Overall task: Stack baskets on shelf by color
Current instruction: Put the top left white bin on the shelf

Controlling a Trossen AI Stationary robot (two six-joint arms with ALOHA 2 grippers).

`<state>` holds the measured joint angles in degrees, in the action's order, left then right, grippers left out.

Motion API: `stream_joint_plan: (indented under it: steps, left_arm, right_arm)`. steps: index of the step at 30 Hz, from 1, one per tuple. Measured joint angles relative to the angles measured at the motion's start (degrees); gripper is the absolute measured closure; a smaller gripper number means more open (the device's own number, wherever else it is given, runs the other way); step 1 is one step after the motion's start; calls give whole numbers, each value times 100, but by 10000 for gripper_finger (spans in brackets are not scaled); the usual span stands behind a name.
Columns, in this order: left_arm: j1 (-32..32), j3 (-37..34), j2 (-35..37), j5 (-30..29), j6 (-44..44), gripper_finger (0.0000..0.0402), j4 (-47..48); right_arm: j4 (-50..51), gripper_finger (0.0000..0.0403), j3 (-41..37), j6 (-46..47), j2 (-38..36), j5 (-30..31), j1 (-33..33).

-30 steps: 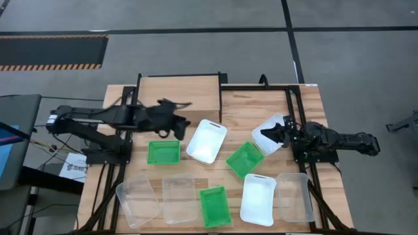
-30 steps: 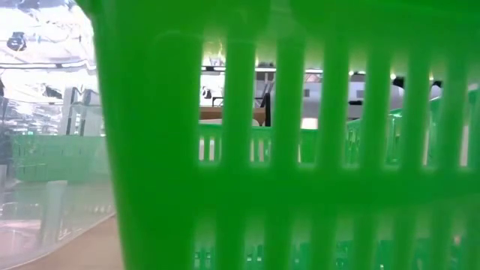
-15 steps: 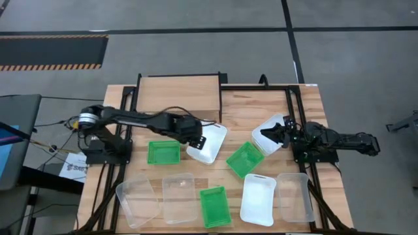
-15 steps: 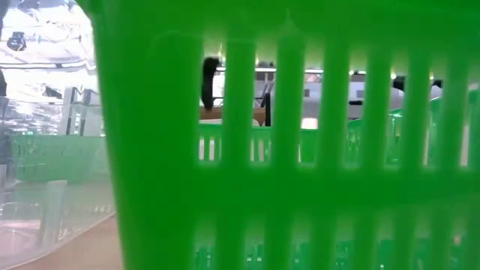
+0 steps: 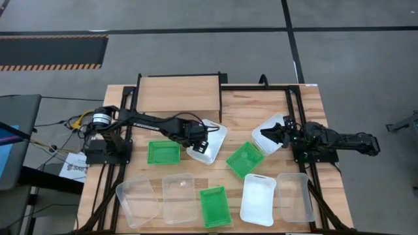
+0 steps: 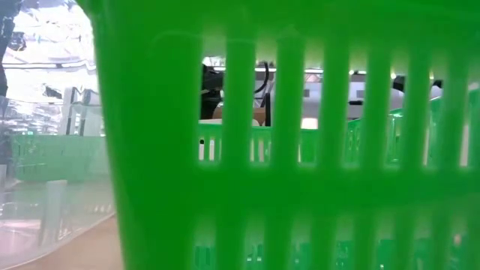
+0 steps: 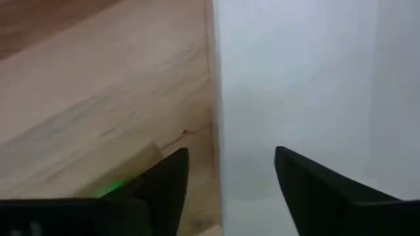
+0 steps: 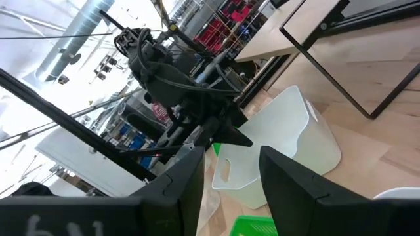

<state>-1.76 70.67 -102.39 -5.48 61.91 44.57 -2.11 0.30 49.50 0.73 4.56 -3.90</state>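
Nine baskets lie on the tabletop. The green ones (image 5: 163, 152) (image 5: 245, 158) (image 5: 215, 205) and the clear ones (image 5: 137, 199) (image 5: 179, 198) (image 5: 295, 196) are spread over the near half, with one white basket (image 5: 258, 199) among them. My left gripper (image 5: 201, 138) is open at the left rim of the middle white basket (image 5: 210, 145). In the left wrist view (image 7: 230, 154) one finger stands outside the basket's wall (image 7: 216, 98) over the wood and one inside. My right gripper (image 5: 264, 135) is open (image 8: 230, 154) over the right white basket (image 5: 273, 127). The shelf (image 5: 179, 94) stands at the far side, bare.
A black metal frame (image 5: 287, 117) runs around the table's right half and along the shelf. A green basket (image 6: 300, 150) stands right before the low camera and blocks most of that view. Bare wood lies between the shelf and the baskets.
My left gripper has gone toward the table's right and near edges and down, from the area in front of the shelf to the left rim of the middle white basket. The baskets have stayed where they were.
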Motion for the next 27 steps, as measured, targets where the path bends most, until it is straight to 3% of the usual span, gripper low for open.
stream_joint_plan:
  steps: [9,21,27]
  left_arm:
    - [-61,0,0,186,287,386,-81]
    - [-48,0,7,1055,532,401,-846]
    - [17,345,140,1285,590,401,-606]
  right_arm:
    - [0,236,0,0,0,0,0]
    - [0,238,0,2,0,0,0]
    - [14,243,0,-2,0,-2,0]
